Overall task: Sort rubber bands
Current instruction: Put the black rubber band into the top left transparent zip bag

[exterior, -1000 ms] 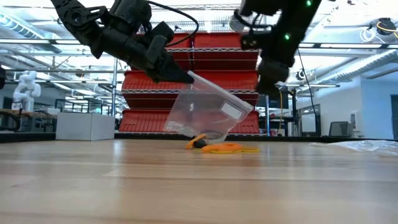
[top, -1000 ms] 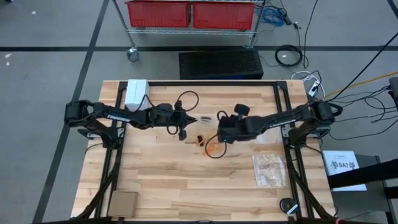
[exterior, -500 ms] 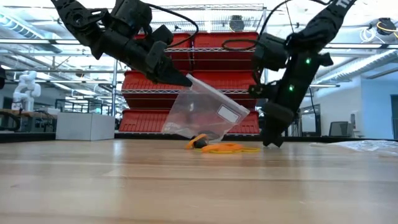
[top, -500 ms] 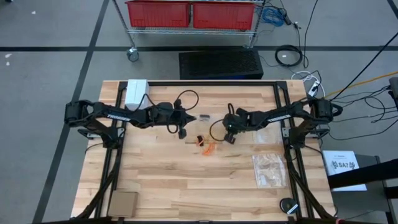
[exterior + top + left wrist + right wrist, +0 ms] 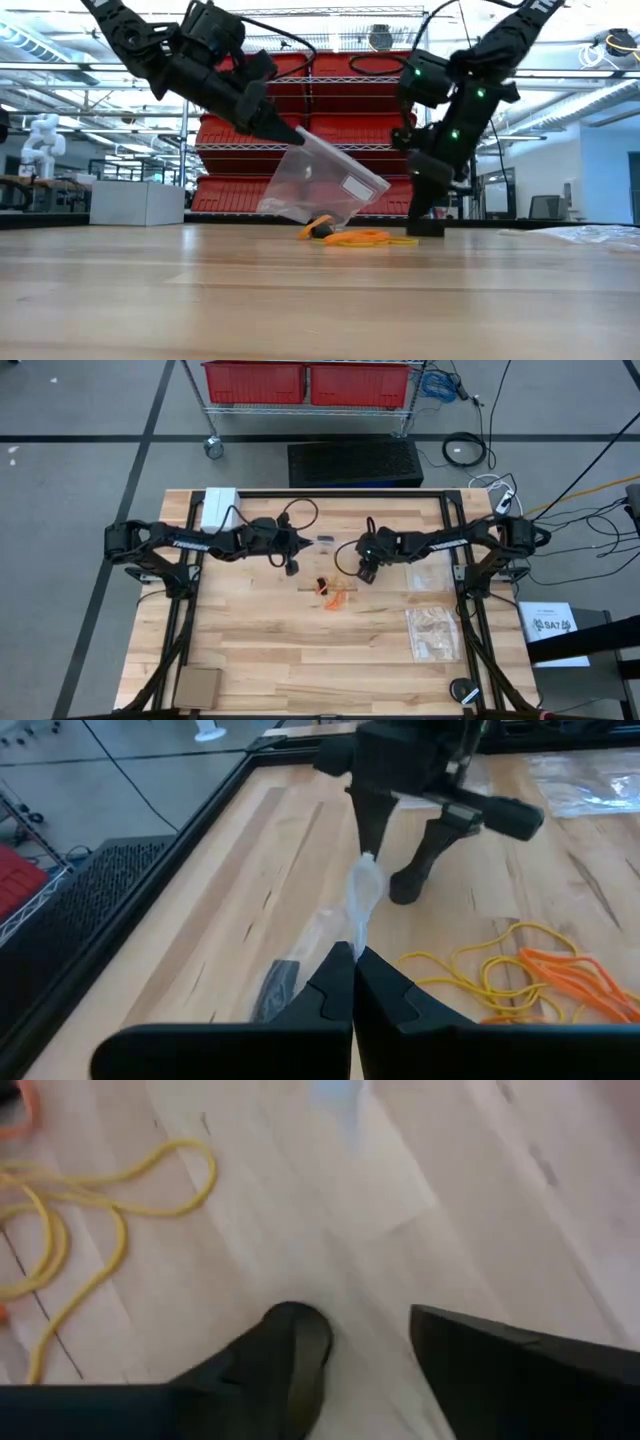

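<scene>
Orange and yellow rubber bands [image 5: 332,596] lie in a loose heap at mid-table, with a black one [image 5: 321,230] beside them. My left gripper [image 5: 353,958] is shut on a clear zip bag [image 5: 320,185] just left of and beyond the heap. The bag slopes down from the fingers, and its lower edge [image 5: 300,215] rests on the wood. My right gripper [image 5: 365,1345] stands open, fingers pointing down at the tabletop, just right of the heap [image 5: 362,238]. Only bare wood shows between its fingers. Whether its tips touch the wood or the bag, I cannot tell. My left gripper pinches the zip bag by an upper edge [image 5: 360,915] between its two shut fingers. The fingers come slanting down from the table's left side. The bag hangs tilted below them, with its bottom on the table.
A white box [image 5: 220,508] stands at the far left and a cardboard piece [image 5: 198,685] at the near left corner. More clear bags [image 5: 432,630] lie near the right edge. A black cable loop [image 5: 300,516] arches over my left wrist. Black frame rails [image 5: 340,493] border the table.
My right gripper has come down from above the heap to the tabletop just right of it, shifting slightly toward the far edge, and has opened. My left gripper has kept its hold on the bag, which has tipped a little.
</scene>
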### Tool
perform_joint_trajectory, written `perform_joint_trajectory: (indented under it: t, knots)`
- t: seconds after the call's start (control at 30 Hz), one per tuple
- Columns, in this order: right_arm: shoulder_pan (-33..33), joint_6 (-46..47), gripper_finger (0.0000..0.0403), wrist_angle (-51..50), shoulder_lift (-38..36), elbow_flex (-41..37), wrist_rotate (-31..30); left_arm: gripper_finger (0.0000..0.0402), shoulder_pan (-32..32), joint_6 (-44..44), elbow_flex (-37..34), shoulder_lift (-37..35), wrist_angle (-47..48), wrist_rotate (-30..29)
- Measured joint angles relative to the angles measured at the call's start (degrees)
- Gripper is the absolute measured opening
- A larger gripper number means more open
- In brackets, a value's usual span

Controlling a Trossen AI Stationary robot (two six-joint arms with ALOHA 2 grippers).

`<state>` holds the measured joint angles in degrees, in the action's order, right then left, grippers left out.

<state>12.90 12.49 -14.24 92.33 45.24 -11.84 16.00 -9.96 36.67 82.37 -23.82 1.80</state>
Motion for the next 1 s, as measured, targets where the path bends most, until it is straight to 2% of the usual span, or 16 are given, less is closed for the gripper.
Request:
perform_joint_trajectory:
  t: [0.13, 0.2, 0.3, 0.43, 0.6, 0.67, 0.73, 0.93, 1.0]
  knots:
    - [1.05, 0.16, 0.0236, -7.94, -0.41, 5.36, 3.94, 0.0, 1.45, -0.67, 0.0, 0.0, 0.63, 1.24]
    - [1.12, 0.14, 0.0246, -12.09, -0.43, 7.35, 6.56, 0.0, 1.85, -0.96, 0.0, 0.0, 0.79, 1.3]
    - [0.21, -0.11, 0.025, -14.92, -0.43, 7.0, 7.39, 0.0, 2.09, -0.96, 0.0, 0.0, 0.94, 1.61]
    - [0.01, 2.43, 0.0248, -13.37, -0.41, 3.83, 7.55, 0.0, 2.02, -0.96, 0.0, 0.0, 0.94, 2.68]
    - [0.23, 2.62, 0.0244, -4.42, -0.41, -1.64, 7.24, 0.0, 2.05, -0.96, 0.0, 0.0, 0.92, 2.7]
    - [0.23, 2.7, 0.0227, -1.66, -0.55, -3.21, 7.07, 0.0, 2.04, -0.96, 0.0, 0.0, 0.92, 2.7]
    - [0.22, 3.44, 0.0192, -0.64, -0.58, -3.84, 6.56, 0.0, 2.04, -0.96, 0.0, 0.0, 0.88, 2.7]
    - [-0.95, 3.48, 0.0023, -0.5, -0.45, -3.32, 4.79, 0.0, 2.04, -0.94, 0.0, 0.0, 0.86, 2.68]
    - [-1.7, 3.22, 0.0013, -0.92, -0.37, -2.61, 4.72, 0.0, 2.04, -0.95, 0.0, 0.0, 0.84, 2.67]
